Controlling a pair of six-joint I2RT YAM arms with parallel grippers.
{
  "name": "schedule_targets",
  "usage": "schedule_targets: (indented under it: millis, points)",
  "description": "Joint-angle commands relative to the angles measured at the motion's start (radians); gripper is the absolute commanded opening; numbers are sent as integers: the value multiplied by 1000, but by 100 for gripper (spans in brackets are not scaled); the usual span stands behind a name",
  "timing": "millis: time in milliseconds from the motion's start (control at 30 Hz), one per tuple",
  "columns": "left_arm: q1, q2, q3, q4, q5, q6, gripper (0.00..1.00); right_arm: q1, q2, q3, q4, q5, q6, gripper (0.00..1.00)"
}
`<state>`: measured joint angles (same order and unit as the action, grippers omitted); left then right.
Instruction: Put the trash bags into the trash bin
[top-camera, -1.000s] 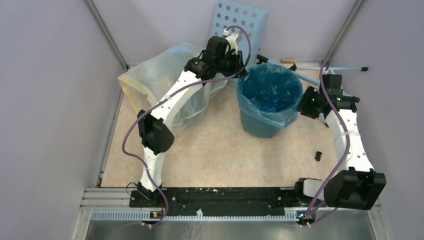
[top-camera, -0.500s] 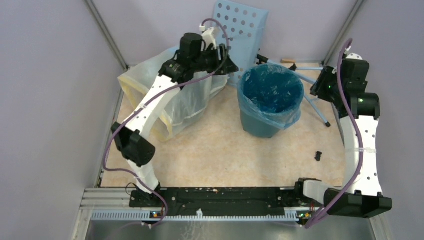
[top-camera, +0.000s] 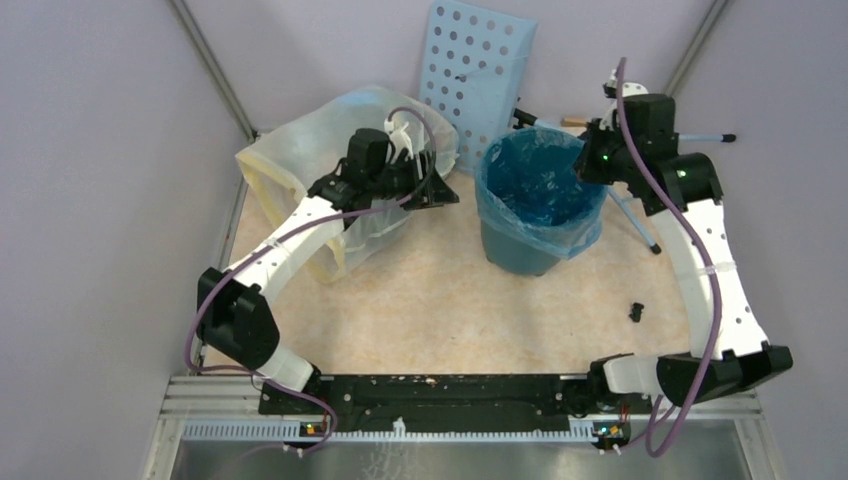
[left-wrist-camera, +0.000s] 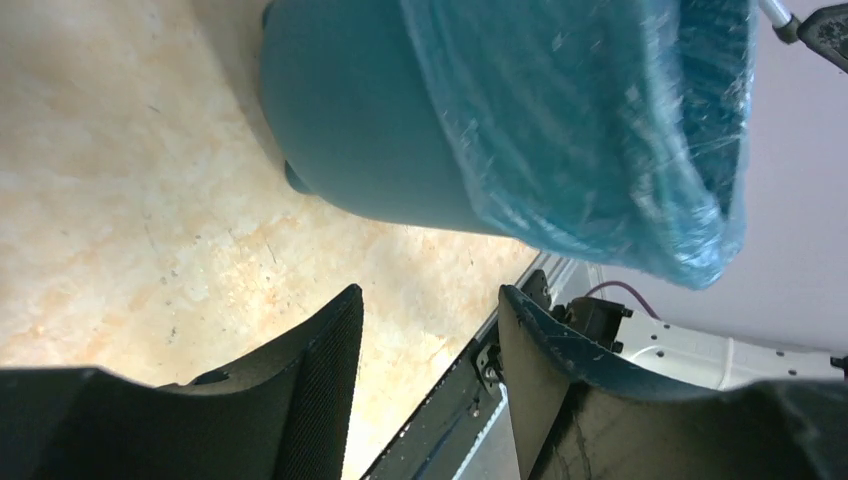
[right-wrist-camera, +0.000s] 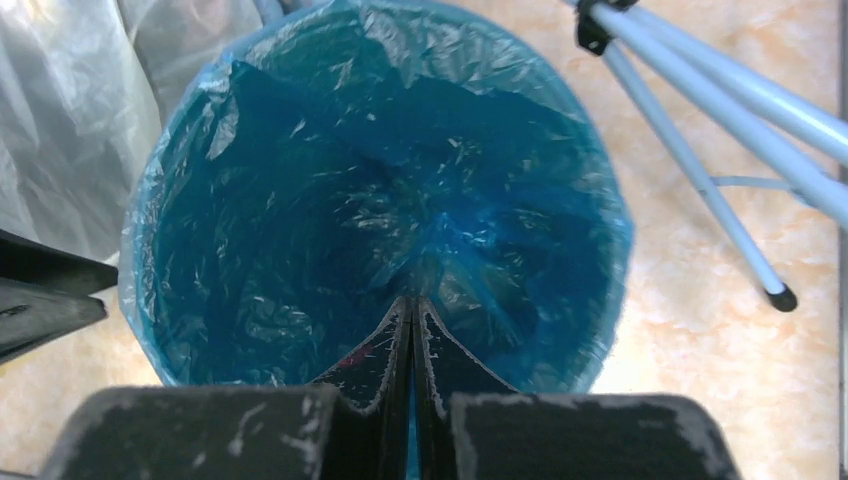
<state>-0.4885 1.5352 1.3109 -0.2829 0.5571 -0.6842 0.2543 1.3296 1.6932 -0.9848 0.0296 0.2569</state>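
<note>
I see the crinkly translucent light-blue plastic bag (top-camera: 541, 186) lining the round dark-teal plastic bin (top-camera: 514, 256), its edge folded over the rim. Over the mouth, the right gripper (right-wrist-camera: 412, 301) has its fingers pressed together. The left gripper (left-wrist-camera: 430, 300) is spread and empty beside the bin.

Crinkly glossy plastic bag (right-wrist-camera: 380, 200) w/ smooth matt plastic bin (left-wrist-camera: 340, 110).

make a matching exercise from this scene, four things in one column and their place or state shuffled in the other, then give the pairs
Things
1. thin light-blue plastic bag
2. round dark-teal plastic bin
3. left gripper
4. right gripper

Place or state
A. shut, over the bin's mouth
B. standing upright on the beige table
C. open, nothing in it, beside the bin
D. lining the bin, folded out over its rim

Pairs: 1-D, 2-B, 3-C, 4-A
</note>
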Motion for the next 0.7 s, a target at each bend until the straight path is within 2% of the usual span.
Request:
schedule_targets:
  millis: [0,200,333,533,667]
  points:
    - [-3,-71,-116,271,78,-102,58,87,57,-1,5,4,-9,0]
    - [-30,-6,-159,420,136,-142,69,109,118,-41,58,-6,-16,0]
    - [-39,45,-172,515,168,-205,69,109,140,-93,100,-25,-13,0]
    - [-70,120,-173,570,163,-224,66,109,140,-194,196,-44,2,0]
    - [-77,177,-171,587,159,-229,64,109,182,-223,189,-60,-6,0]
